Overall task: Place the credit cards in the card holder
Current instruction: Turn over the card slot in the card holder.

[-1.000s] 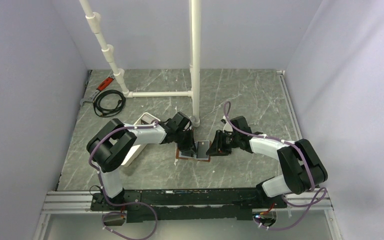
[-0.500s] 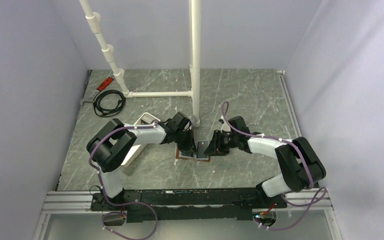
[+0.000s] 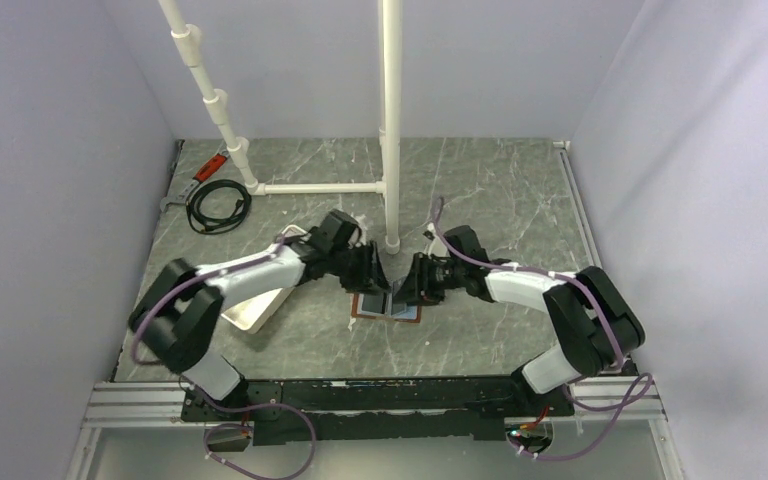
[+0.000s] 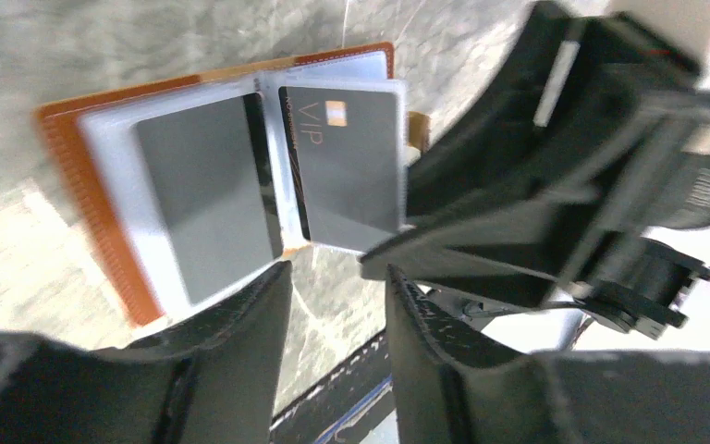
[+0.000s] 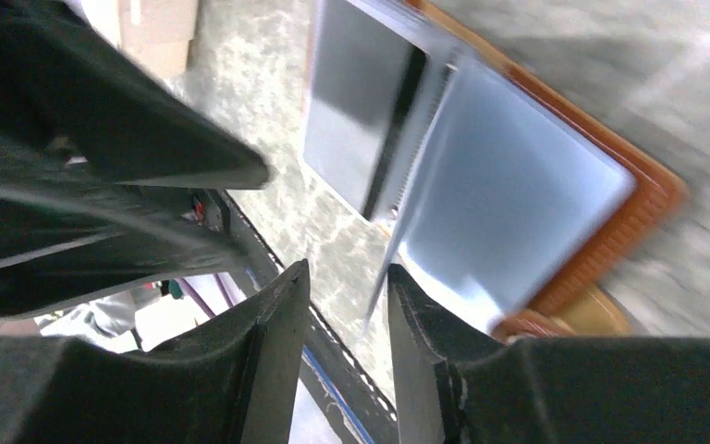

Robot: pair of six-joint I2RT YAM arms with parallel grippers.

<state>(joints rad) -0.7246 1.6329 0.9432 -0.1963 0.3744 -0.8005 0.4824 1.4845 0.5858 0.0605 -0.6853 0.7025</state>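
Note:
The reddish-brown card holder point(image 3: 364, 313) lies open on the table between both arms, with clear sleeves inside its border point(image 4: 79, 176). A grey card point(image 4: 205, 199) sits in its left sleeve. Beside it a dark grey card marked VIP point(image 4: 349, 157) stands tilted up. From the right wrist, this raised leaf shows a light blue face point(image 5: 508, 213), and its thin edge rests by one of my right fingertips point(image 5: 407, 287). My left gripper point(image 4: 337, 270) hovers open just off the holder's edge, holding nothing. My right gripper point(image 5: 348, 268) is open too, with a gap between its fingers.
A long white tray point(image 3: 250, 312) lies left of the holder, under the left arm. A white pipe frame point(image 3: 392, 130) stands just behind the grippers. A black cable coil point(image 3: 218, 205) and a red tool point(image 3: 210, 165) lie at the back left.
My left gripper has opened and drawn back up and left, off the holder. My right gripper moved left and widened. The card that lay flat in the holder's right half is now tilted up.

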